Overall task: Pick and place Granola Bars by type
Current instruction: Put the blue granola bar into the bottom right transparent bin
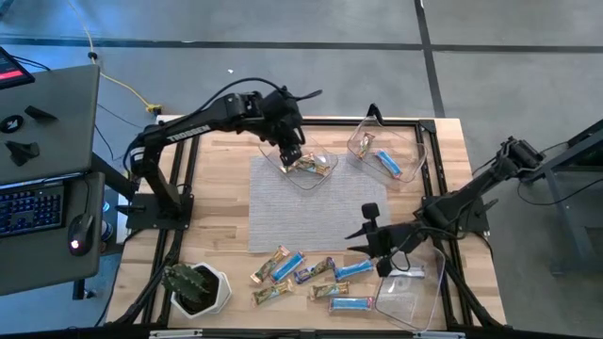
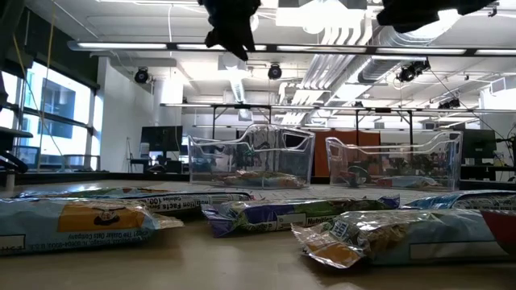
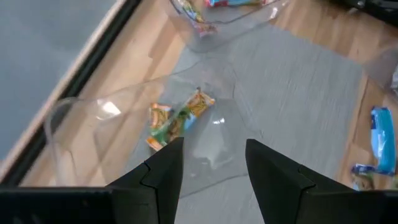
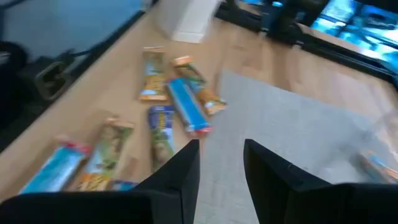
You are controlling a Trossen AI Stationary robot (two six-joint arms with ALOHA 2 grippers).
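We note the left tool open and empty above the far-left clear bin, which holds tan bars. The right tool hangs open, empty, over the counter near loose granola bars. Some wrapper lettering is readable; the left arm reads "TROSSEN".

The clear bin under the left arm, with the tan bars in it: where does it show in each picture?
High view: clear bin, upper middle, under the left claw.
Low view: left of the two bins at the back.
Left wrist view: centre, beyond the open claw.
Right wrist view: cannot tell.
Shared landmark: the grey mat.
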